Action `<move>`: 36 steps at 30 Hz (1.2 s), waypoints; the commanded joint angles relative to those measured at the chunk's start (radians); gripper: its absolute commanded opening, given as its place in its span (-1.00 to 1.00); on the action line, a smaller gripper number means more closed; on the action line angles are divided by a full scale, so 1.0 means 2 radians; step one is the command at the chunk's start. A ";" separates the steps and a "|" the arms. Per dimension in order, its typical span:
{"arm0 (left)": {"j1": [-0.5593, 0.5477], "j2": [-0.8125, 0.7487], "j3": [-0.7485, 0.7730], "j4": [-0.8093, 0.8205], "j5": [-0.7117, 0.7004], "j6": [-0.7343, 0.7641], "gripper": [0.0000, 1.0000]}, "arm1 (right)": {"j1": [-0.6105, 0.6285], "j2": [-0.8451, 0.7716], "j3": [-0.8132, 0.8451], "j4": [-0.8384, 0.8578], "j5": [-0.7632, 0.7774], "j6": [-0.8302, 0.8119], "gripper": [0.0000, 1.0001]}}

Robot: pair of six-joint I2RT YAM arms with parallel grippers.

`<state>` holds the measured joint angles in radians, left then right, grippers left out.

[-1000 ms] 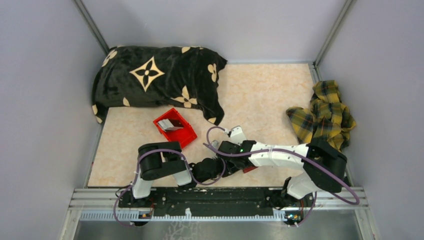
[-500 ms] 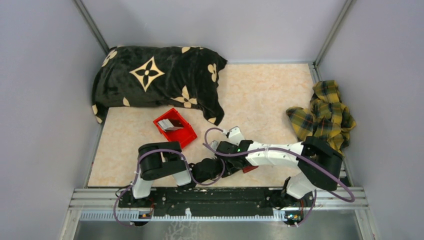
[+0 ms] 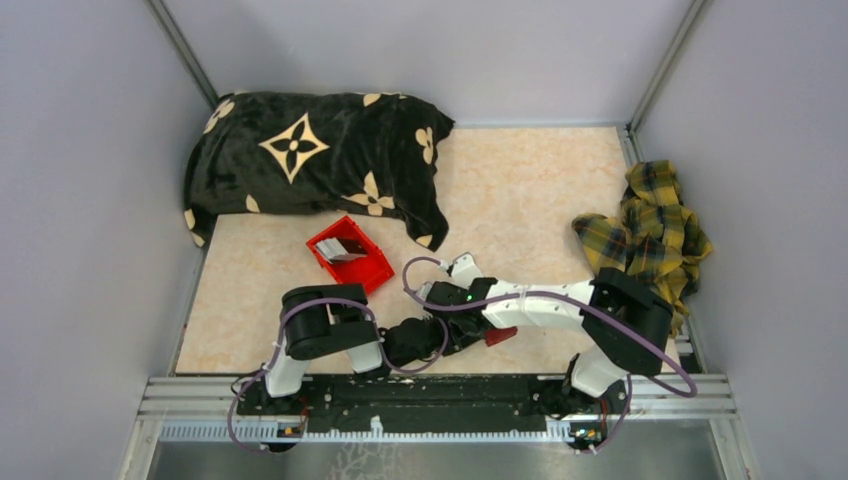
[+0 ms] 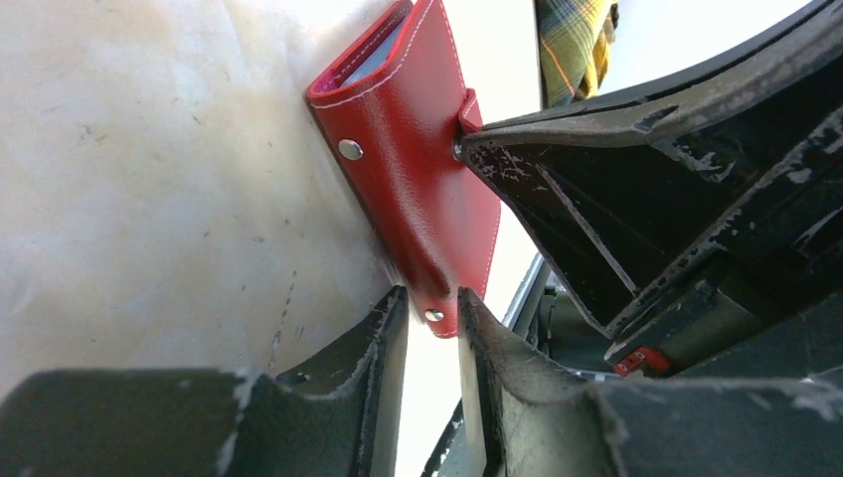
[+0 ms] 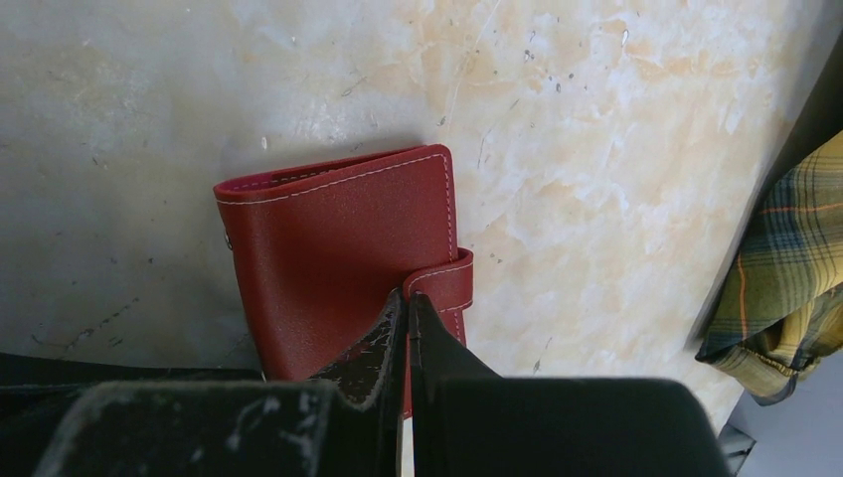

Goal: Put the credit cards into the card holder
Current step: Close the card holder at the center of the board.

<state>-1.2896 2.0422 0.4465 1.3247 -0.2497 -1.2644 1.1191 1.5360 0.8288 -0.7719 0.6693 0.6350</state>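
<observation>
The card holder [image 5: 338, 268], a dark-red folded wallet, lies closed on the table near the front edge; it also shows in the top view [image 3: 500, 336] and the left wrist view [image 4: 418, 179]. My left gripper [image 4: 432, 308] is slightly open around its lower corner, beside a small stud. My right gripper [image 5: 408, 298] is shut on its snap tab [image 5: 444, 280]. In the top view both grippers meet over the wallet, left [image 3: 466, 338] and right [image 3: 478, 322]. The credit cards [image 3: 346, 250], pale grey-white, sit in the bright red bin [image 3: 372, 272], apart from both grippers.
A black pillow with tan flower marks [image 3: 300, 160] lies at the back left, next to the red bin. A yellow plaid cloth [image 3: 650, 225] lies at the right wall and shows in the right wrist view [image 5: 785, 288]. Grey walls enclose the table on three sides.
The right arm's elbow and forearm have shifted a little to the left. The left arm, the wallet and the bin have stayed where they were.
</observation>
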 commanded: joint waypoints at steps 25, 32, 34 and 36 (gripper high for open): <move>0.003 0.053 -0.055 0.000 0.009 0.001 -0.41 | 0.037 0.096 0.021 0.098 -0.092 0.040 -1.00; 0.002 0.055 -0.058 0.004 0.007 0.000 -0.42 | 0.038 0.099 0.024 0.120 -0.109 0.044 -1.00; 0.003 0.055 -0.058 0.005 0.007 0.000 -0.43 | 0.039 0.102 0.023 0.122 -0.111 0.046 -1.00; 0.003 0.055 -0.059 0.005 0.008 0.001 -0.43 | 0.039 0.104 0.019 0.124 -0.113 0.048 -1.00</move>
<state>-1.2865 2.0926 0.3733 1.4750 -0.2401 -1.3094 1.1847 1.6695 0.8982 -0.8207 0.7414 0.6201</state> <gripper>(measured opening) 0.284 0.007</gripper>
